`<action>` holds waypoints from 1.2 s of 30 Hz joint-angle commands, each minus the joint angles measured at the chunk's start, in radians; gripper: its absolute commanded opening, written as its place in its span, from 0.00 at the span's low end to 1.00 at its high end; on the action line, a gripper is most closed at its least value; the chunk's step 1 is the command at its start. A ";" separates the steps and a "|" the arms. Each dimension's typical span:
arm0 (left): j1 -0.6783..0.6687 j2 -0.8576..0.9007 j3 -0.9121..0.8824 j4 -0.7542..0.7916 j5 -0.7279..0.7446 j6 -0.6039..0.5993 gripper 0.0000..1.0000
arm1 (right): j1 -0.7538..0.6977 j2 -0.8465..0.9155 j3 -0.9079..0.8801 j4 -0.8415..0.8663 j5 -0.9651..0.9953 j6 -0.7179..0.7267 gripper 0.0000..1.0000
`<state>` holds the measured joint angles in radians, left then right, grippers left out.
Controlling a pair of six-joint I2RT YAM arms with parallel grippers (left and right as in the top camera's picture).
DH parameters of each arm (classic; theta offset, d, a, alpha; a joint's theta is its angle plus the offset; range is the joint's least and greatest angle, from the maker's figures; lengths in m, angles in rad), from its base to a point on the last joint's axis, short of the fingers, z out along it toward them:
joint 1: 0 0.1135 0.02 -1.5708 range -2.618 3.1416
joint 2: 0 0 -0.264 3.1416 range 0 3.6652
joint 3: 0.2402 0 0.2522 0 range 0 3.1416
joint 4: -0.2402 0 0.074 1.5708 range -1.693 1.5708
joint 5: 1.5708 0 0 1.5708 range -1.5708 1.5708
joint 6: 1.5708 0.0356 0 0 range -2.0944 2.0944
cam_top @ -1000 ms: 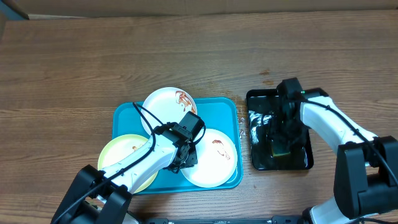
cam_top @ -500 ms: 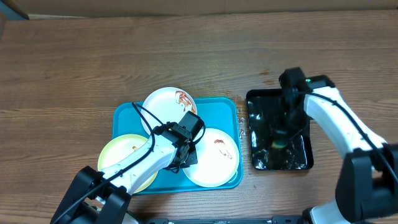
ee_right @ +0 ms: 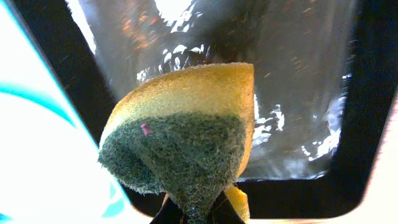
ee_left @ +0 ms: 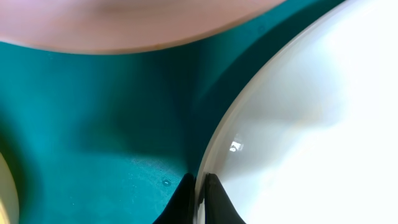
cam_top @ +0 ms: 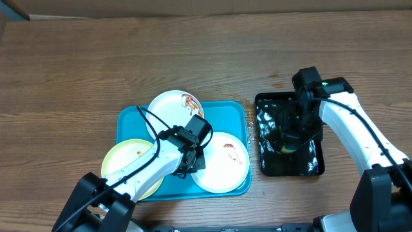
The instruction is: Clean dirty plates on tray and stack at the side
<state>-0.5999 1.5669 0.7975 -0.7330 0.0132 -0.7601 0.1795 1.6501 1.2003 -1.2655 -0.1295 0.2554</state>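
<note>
The turquoise tray (cam_top: 129, 122) holds three plates: a white one (cam_top: 168, 111) at the back with a brown-red smear, a pale yellow-green one (cam_top: 125, 162) at front left, and a smeared white one (cam_top: 222, 166) at front right. My left gripper (cam_top: 191, 162) is shut on the left rim of that front right plate; in the left wrist view the rim (ee_left: 214, 143) runs between the closed fingertips of the left gripper (ee_left: 199, 199) above the tray floor (ee_left: 93, 124). My right gripper (cam_top: 291, 136) is shut on a yellow sponge with a green scouring face (ee_right: 186, 143), held above the black tray (ee_right: 373, 124).
The glossy black tray (cam_top: 270, 166), wet inside, sits on the wooden table right of the turquoise tray. A few sauce spots mark the wood (cam_top: 275, 75) behind it. The left arm lies across the yellow-green plate.
My left gripper closed on the white plate's rim. My right gripper closed on the sponge and rose slightly with it over the black tray.
</note>
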 commanded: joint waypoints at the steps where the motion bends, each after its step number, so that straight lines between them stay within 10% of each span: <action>1: 0.005 0.022 -0.025 0.005 -0.025 -0.016 0.04 | 0.010 -0.018 0.002 0.019 -0.141 -0.096 0.04; 18: 0.005 0.022 -0.025 0.005 -0.063 -0.210 0.04 | 0.181 -0.018 0.001 0.154 -0.470 -0.192 0.04; 36: 0.011 0.022 -0.025 -0.007 -0.072 -0.182 0.04 | 0.507 -0.016 -0.003 0.299 0.122 0.014 0.04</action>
<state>-0.5999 1.5669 0.7975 -0.7284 0.0063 -0.9253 0.6842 1.6501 1.2003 -0.9760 -0.0826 0.2455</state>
